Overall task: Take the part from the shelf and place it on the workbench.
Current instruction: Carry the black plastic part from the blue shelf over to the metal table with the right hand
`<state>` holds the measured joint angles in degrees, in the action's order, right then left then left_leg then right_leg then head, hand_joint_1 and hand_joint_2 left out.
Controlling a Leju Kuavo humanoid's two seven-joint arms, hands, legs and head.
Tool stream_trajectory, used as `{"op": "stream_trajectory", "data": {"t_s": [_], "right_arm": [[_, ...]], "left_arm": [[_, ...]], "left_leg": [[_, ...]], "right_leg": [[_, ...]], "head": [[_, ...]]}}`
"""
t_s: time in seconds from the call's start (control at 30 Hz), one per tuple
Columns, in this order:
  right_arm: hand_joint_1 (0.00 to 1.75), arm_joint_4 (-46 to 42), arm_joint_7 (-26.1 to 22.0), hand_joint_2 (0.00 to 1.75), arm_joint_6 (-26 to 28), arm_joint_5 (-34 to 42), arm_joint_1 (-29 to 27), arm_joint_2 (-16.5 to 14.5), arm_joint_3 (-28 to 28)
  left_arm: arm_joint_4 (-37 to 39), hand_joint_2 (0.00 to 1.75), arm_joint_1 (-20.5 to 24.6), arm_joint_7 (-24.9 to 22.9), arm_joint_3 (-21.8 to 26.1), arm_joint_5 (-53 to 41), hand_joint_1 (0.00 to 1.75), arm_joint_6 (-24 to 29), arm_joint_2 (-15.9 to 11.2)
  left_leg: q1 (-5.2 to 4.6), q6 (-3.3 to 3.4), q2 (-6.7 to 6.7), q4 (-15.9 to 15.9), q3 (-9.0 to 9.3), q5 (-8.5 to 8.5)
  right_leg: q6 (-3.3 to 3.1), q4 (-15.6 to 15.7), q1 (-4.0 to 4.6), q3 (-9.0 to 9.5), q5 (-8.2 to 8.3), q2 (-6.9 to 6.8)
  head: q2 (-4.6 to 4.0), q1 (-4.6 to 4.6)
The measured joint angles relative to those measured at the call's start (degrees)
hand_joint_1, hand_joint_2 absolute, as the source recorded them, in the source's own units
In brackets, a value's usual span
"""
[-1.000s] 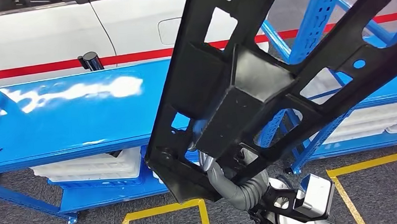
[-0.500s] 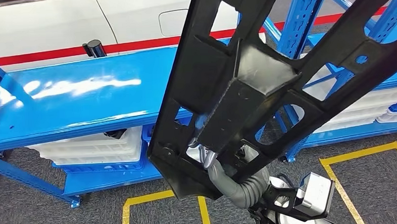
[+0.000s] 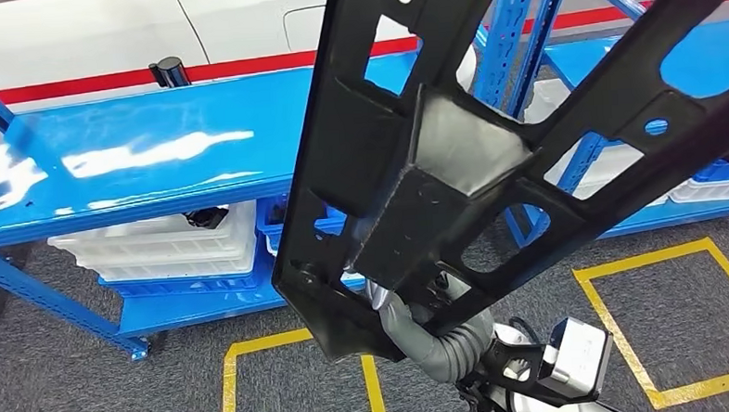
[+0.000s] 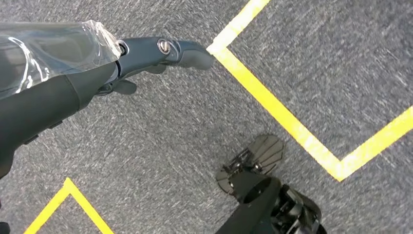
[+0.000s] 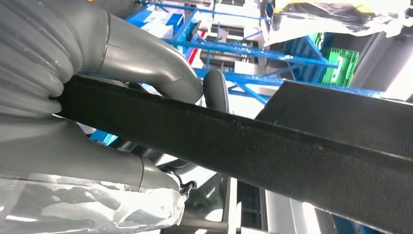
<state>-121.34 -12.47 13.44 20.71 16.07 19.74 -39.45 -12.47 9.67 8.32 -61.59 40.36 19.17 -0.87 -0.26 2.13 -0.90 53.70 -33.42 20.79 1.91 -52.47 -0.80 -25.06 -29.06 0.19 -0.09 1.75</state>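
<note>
Part (image 3: 452,165), a long black metal frame with cut-outs, fills our head view, raised in front of the blue shelf (image 3: 145,160). Our right hand (image 5: 97,97) clamps its edge between thumb and fingers. Our left hand (image 4: 160,51) hangs over the grey floor (image 4: 204,112), holding nothing, fingers loosely apart.

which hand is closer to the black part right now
Right. The right hand grips the black part, carried above the floor. The left hand hangs over the grey carpet, holding nothing.
</note>
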Motion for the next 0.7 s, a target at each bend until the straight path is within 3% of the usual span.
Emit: {"op": "stream_trajectory", "data": {"t_s": [0.07, 0.17, 0.2, 0.23, 0.27, 0.3, 0.37, 0.4, 0.43, 0.5, 0.57, 0.63, 0.7], "right_arm": [[1.75, 0.0, 0.3, 1.75, 0.0, 0.3, 0.0, 0.0, 0.0], [1.75, 0.0, 0.4, 1.75, 0.0, 0.5, 0.0, 0.0, 0.0], [1.75, 0.0, 0.4, 1.75, 0.0, 0.5, 0.0, 0.0, 0.0], [1.75, 0.0, 0.4, 1.75, 0.0, 0.6, -0.1, 0.0, 0.0], [1.75, 0.0, 0.5, 1.75, 0.0, 0.7, -0.1, 0.0, 0.0], [1.75, 0.0, 0.5, 1.75, 0.0, 0.7, -0.1, 0.0, 0.0], [1.75, 0.0, 0.5, 1.75, 0.0, 0.8, 0.0, 0.0, 0.0], [1.75, 0.0, 0.5, 1.75, -0.1, 0.8, 0.1, 0.0, 0.0], [1.75, 0.0, 0.5, 1.75, -0.1, 0.8, 0.1, 0.0, 0.0], [1.75, 0.0, 0.6, 1.75, 0.0, 0.8, 0.1, 0.0, 0.0], [1.75, -0.1, 0.7, 1.75, 0.0, 0.8, 0.1, 0.1, 0.0], [1.75, -0.2, 0.9, 1.75, 0.0, 0.9, 0.1, 0.1, 0.1], [1.75, -0.2, 1.1, 1.75, 0.1, 0.9, 0.0, 0.1, 0.1]], "left_arm": [[0.0, 1.75, 0.0, 0.0, 0.0, 0.0, 0.00, 0.0, 0.0], [0.0, 1.75, -0.1, -0.1, 0.0, -0.1, 0.00, 0.0, 0.1], [0.0, 1.75, -0.1, -0.2, 0.0, -0.1, 0.00, 0.0, 0.1], [0.0, 1.75, -0.2, -0.3, 0.0, -0.1, 0.00, -0.1, 0.1], [0.0, 1.75, -0.2, -0.4, 0.0, -0.1, 0.00, -0.1, 0.2], [0.0, 1.75, -0.3, -0.4, 0.0, -0.1, 0.00, -0.1, 0.2], [0.0, 1.75, -0.3, -0.5, 0.0, -0.1, 0.00, 0.0, 0.1], [0.0, 1.75, -0.4, -0.5, 0.0, -0.1, 0.00, 0.0, 0.2], [0.0, 1.75, -0.5, -0.5, 0.0, -0.2, 0.00, -0.1, 0.2], [0.0, 1.75, -0.6, -0.6, 0.0, -0.2, 0.00, -0.1, 0.3], [0.0, 1.75, -0.6, -0.6, 0.0, -0.1, 0.00, -0.1, 0.4], [0.0, 1.75, -0.7, -0.6, 0.0, -0.1, 0.00, -0.2, 0.4], [0.0, 1.75, -0.9, -0.6, 0.0, -0.1, 0.00, -0.3, 0.4]], "left_leg": [[0.29, -0.71, 0.12, 2.3, -1.06, 1.96], [0.69, -1.64, 0.33, 13.9, -5.48, 8.79], [0.80, -1.81, 0.33, 17.0, -6.50, 9.90], [0.89, -1.90, 0.34, 18.0, -6.50, 9.83], [0.98, -1.89, 0.42, 16.5, -5.27, 8.67], [1.09, -1.81, 0.78, 12.9, -3.05, 6.86], [1.26, -1.39, 3.00, 4.2, 1.91, 3.93], [1.26, -1.15, 4.04, 1.4, 3.34, 3.33], [1.20, -0.88, 4.64, 0.1, 3.99, 3.36], [1.17, -0.33, 3.85, -0.4, 3.85, 3.46], [1.34, 0.45, 2.61, -0.7, 3.68, 3.31], [1.24, 1.11, 1.33, -0.9, 3.57, 3.18], [0.98, 1.38, 0.01, -0.9, 3.49, 3.19]], "right_leg": [[-0.87, 0.0, -0.10, -0.50, 0.73, 0.25], [-1.39, 0.0, -0.14, -1.73, 1.83, 0.83], [-1.35, 0.0, -0.13, -2.12, 2.11, 1.19], [-1.26, -0.1, -0.14, -2.41, 2.33, 1.61], [-1.14, -0.1, -0.17, -2.58, 2.50, 2.08], [-1.01, -0.1, -0.20, -2.65, 2.61, 2.59], [-0.62, -0.1, -0.23, -2.88, 2.79, 3.55], [-0.33, -0.1, -0.25, -3.09, 2.93, 4.05], [0.00, -0.2, -0.29, -3.40, 3.10, 4.57], [0.68, -0.3, -0.34, -4.05, 3.36, 5.51], [1.17, -2.3, -0.23, -5.34, 2.06, 4.05], [1.42, -9.1, -0.12, -8.59, -1.59, 1.53], [1.58, -17.3, -0.15, -12.49, -4.65, 0.77]], "head": [[0.00, -0.03], [0.00, -0.04], [0.00, -0.04], [0.00, -0.04], [0.00, -0.04], [0.00, -0.04], [0.00, -0.02], [0.01, 0.00], [0.01, 0.01], [0.02, 0.03], [0.01, 0.21], [0.00, 0.43], [0.00, 0.50]]}}
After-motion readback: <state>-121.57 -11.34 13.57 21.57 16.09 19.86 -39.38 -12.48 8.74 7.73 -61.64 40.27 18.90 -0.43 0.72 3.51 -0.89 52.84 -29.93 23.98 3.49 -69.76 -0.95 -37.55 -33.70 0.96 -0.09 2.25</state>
